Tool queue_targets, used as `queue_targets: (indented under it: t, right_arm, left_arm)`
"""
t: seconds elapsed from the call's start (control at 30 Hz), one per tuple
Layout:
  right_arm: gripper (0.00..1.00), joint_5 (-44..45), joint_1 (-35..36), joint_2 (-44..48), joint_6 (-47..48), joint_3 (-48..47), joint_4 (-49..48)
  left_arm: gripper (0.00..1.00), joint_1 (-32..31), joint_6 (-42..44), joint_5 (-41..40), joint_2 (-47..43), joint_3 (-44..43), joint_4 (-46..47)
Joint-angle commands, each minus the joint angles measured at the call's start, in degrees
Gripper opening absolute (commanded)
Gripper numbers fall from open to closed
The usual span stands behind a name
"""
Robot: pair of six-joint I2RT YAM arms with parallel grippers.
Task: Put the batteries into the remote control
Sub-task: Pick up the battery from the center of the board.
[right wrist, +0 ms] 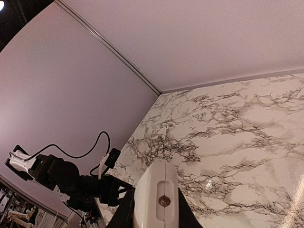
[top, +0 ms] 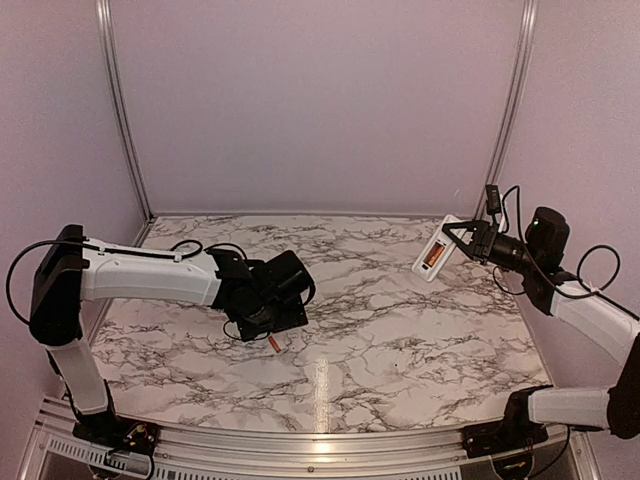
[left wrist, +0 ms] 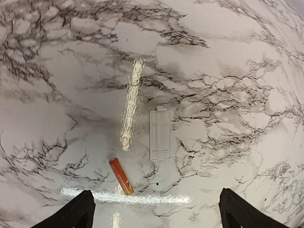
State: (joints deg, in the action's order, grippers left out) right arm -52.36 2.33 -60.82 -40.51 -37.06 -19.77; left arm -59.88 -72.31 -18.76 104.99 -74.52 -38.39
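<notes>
One orange-red battery (left wrist: 121, 176) lies flat on the marble table, in the top view (top: 274, 343) just below my left gripper (top: 268, 318). My left gripper (left wrist: 156, 216) is open and empty, hovering above the table with the battery between and just ahead of its fingers. My right gripper (top: 455, 240) is shut on the white remote control (top: 433, 255) and holds it in the air at the back right, recess side showing. The other battery (top: 432, 258) sits in the recess. In the right wrist view the remote's end (right wrist: 156, 194) shows between the fingers.
A pale grey battery cover (left wrist: 160, 134) lies flat on the table just beyond the loose battery. The lilac walls enclose the table (top: 400, 330) at the back and sides. The left arm (right wrist: 71, 180) shows far off in the right wrist view.
</notes>
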Motion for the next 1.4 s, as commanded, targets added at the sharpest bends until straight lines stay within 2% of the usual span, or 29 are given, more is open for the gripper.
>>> queue_targets:
  t: [0.0, 0.13, 0.23, 0.4, 0.5, 0.7, 0.9, 1.03, 1.2, 1.37]
  right_arm:
    - [0.0, -0.7, -0.5, 1.2, -0.7, 0.3, -2.2]
    - [0.0, -1.3, -0.6, 1.3, -1.1, 0.7, -3.0]
    - [0.0, -1.9, -0.5, 1.6, -1.4, 0.8, -3.4]
    - [0.0, -3.1, -0.6, 1.7, -1.9, 1.0, -4.0]
    - [0.0, -3.4, -0.6, 1.9, -1.8, 1.2, -4.0]
    - [0.0, -3.6, -0.5, 0.6, -0.7, 1.2, -1.8]
    - [0.0, -0.7, -0.3, -2.7, 5.5, -1.3, 9.6]
    - [0.0, 1.8, 0.0, -5.9, 9.5, -3.9, 17.0]
    - [0.0, 6.4, 0.3, -7.9, 11.7, -6.4, 23.8]
    - [0.0, 15.0, 0.3, -7.1, 11.0, -8.5, 29.7]
  left_arm:
    - [0.99, 0.1, 26.1, -1.4, -7.9, -0.9, 6.3]
    - [0.99, 0.9, 46.1, 7.6, -16.6, 8.6, 20.3]
    - [0.99, 2.3, 57.9, 13.6, -16.2, 8.4, 18.8]
    - [0.99, 2.4, 77.7, 12.3, -17.4, 11.3, 17.2]
    - [0.98, 2.6, 88.6, 15.3, -16.7, 10.9, 11.6]
    - [0.99, 3.8, 100.6, 17.1, -15.7, 13.1, 7.5]
    - [0.99, 8.1, 107.7, 21.6, -12.4, 12.4, 6.0]
    - [0.98, 8.8, 113.4, 21.6, -12.5, 13.0, 8.2]
    - [0.92, 9.7, 118.1, 23.3, -7.9, 9.6, 6.9]
    - [0.79, 10.0, 121.0, 24.1, -4.1, 7.8, 6.3]
